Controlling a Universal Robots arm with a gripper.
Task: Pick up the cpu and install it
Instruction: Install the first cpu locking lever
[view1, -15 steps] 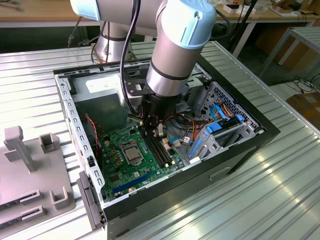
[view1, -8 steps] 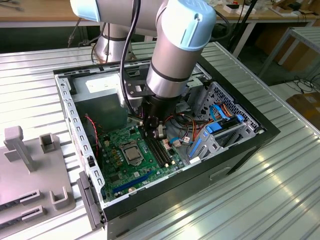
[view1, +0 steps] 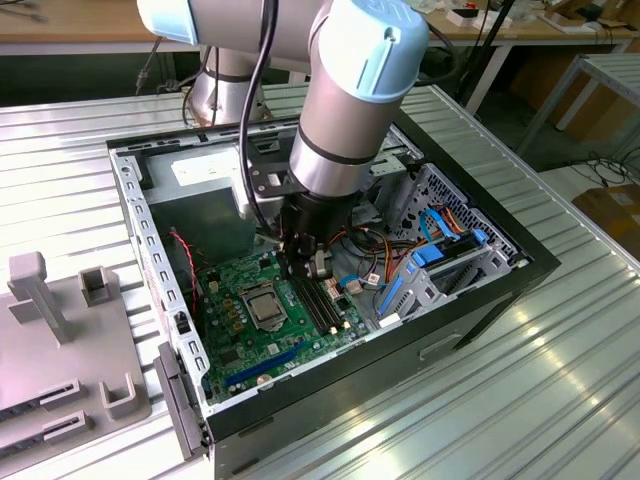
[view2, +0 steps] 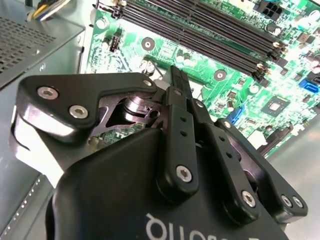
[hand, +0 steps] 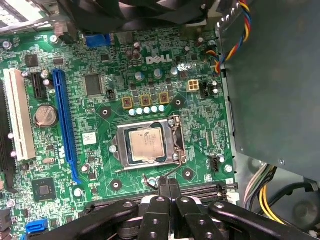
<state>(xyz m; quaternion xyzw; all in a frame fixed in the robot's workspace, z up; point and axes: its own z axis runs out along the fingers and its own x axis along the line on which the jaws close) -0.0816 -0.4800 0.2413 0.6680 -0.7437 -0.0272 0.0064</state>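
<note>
Pincer (hand: 167, 186) closed, empty; cpu (hand: 146, 144) lies in socket (hand: 122, 148), near pincer, apart.

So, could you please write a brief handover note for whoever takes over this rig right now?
Gripper: shut, holding nothing, low over the motherboard, between the CPU socket and the memory slots.
CPU: lying flat inside the socket frame, silver top up, inside the open computer case.
Done: the CPU is in the socket and the gripper is off it.
Left: whether the socket's lever is latched cannot be told from these views; the fingertips sit right beside it.
</note>
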